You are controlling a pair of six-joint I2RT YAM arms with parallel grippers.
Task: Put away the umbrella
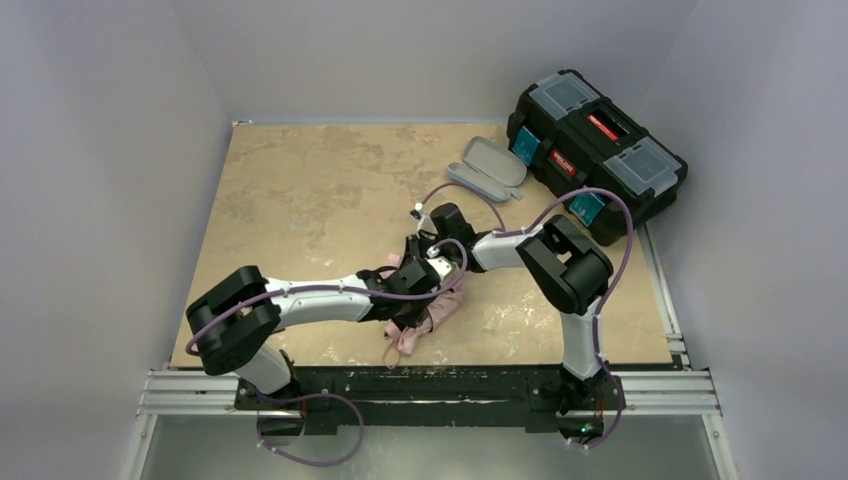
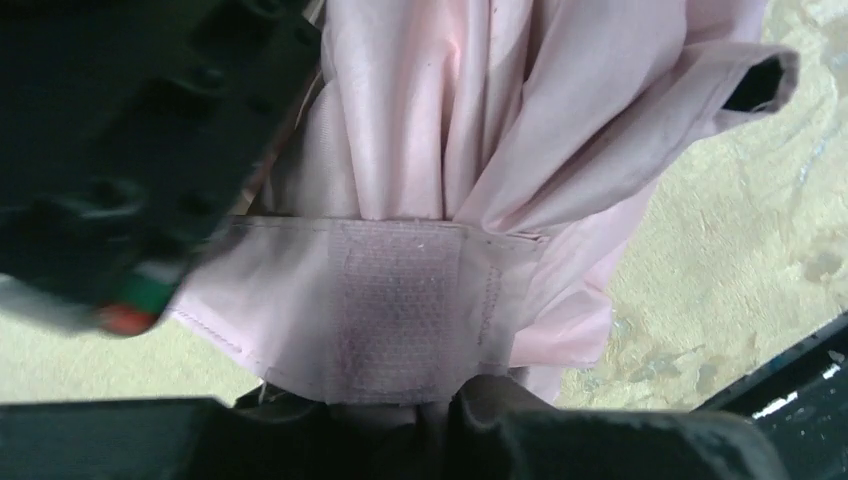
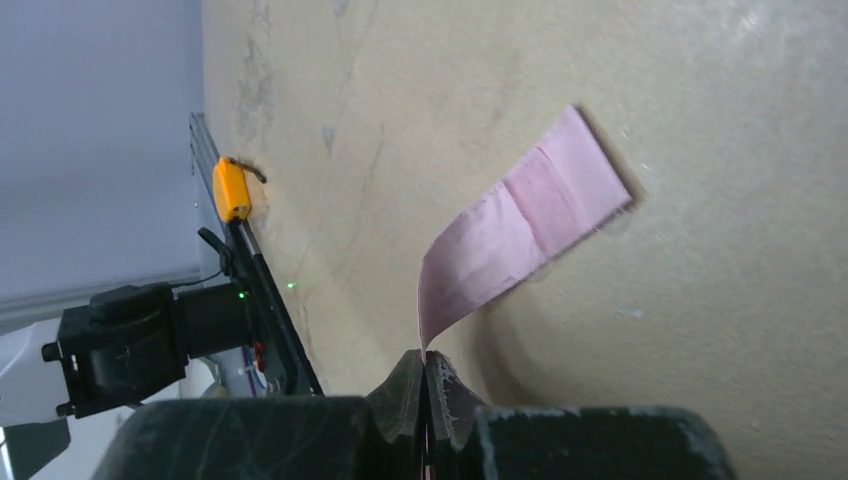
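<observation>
The umbrella (image 1: 432,318) lies folded as a pale pink bundle near the table's front middle. In the left wrist view its gathered pink fabric (image 2: 430,120) fills the frame, with a closing strap's velcro patch (image 2: 400,300) across it. My left gripper (image 1: 400,298) is shut on the bundle, its fingers (image 2: 520,420) pinching fabric at the bottom edge. My right gripper (image 1: 416,262) sits just above it, shut on one end of a pink strap (image 3: 525,225), which curls up from the fingertips (image 3: 440,385) above the table.
A grey oval hard case (image 1: 488,165) lies open at the back right, next to a black toolbox (image 1: 595,150) with clear lid compartments. The right arm's black body (image 2: 110,150) crowds the left wrist view. The table's front rail (image 3: 255,290) shows in the right wrist view.
</observation>
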